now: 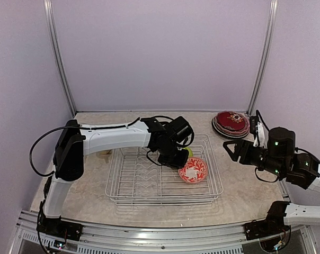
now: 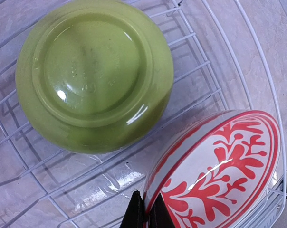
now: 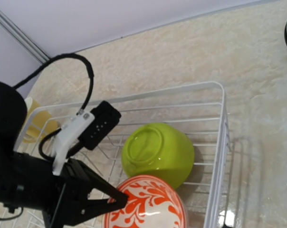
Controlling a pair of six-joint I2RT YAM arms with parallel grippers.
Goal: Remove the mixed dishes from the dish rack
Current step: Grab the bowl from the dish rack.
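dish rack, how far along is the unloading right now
Done: a stack of plates sits on the table beyond the dish rack, off its far right corner, and a pale yellow mug stands outside its left side. In hand: the left gripper is shut on the rim of the white-and-red bowl, which is inside the rack. Left: the lime-green bowl, upside down in the rack. The right gripper is open and empty.

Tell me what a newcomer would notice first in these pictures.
The white-and-red bowl stands out, tipped on edge in the near right part of the dish rack, with the left gripper pinched shut on its rim. Right beside it a lime-green bowl sits upside down in the rack. At the far right corner of the table a stack of plates, a dark red patterned one on top, sits beyond the open right gripper.
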